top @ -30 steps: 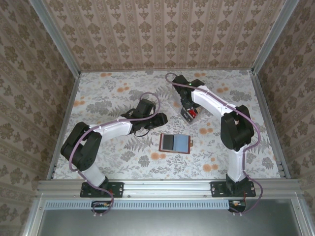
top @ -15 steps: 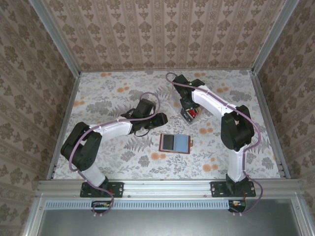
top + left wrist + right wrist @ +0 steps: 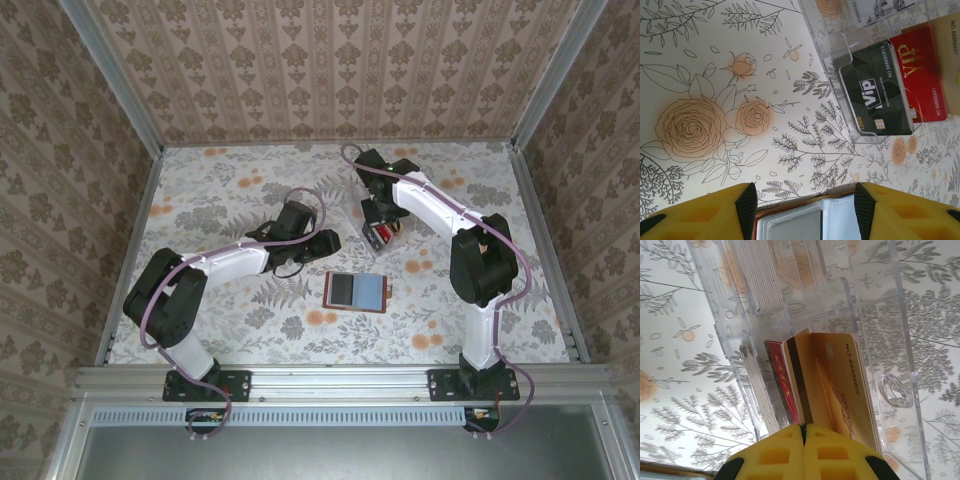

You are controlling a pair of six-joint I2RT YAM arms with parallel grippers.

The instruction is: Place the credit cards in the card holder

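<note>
Left pincer (image 3: 805,196) apart, empty, open brown leather card holder (image 3: 790,226) between its fingers; dark grey plastic card (image 3: 875,92) ahead in clear plastic tray (image 3: 840,50). Right pincer (image 3: 803,429) together, clamped on tilted gold plastic card (image 3: 805,385); red card (image 3: 780,375) just left.

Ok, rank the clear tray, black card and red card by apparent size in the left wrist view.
1. clear tray, largest, though cropped by the frame.
2. black card.
3. red card, looking smaller only because the black card overlaps it; probably alike.
</note>
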